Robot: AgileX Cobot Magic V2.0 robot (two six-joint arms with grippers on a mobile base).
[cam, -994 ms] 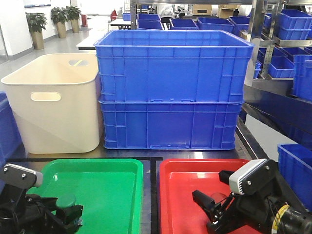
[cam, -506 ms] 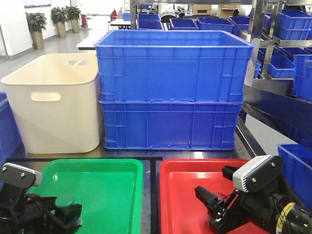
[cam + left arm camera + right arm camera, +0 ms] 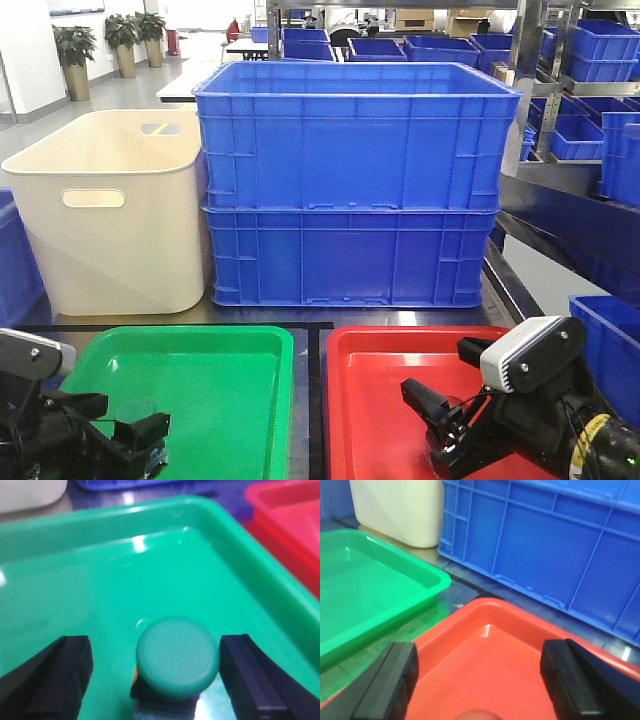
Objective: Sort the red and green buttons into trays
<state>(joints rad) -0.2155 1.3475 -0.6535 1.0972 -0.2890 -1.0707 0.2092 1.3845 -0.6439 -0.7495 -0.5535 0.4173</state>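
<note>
While the left claw [image 3: 155, 680] gapes released, green button [image 3: 177, 658] stands cap-up w/ axis vertical in green tray [image 3: 75, 595].

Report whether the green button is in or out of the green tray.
In. The green button stands upright on the green tray floor, between the open fingers of the left end effector, with gaps either side.

Two stacked blue crates [image 3: 355, 185] centre; cream bin [image 3: 110, 215] just left of them; potted plants [image 3: 110, 45] far behind bin.
</note>
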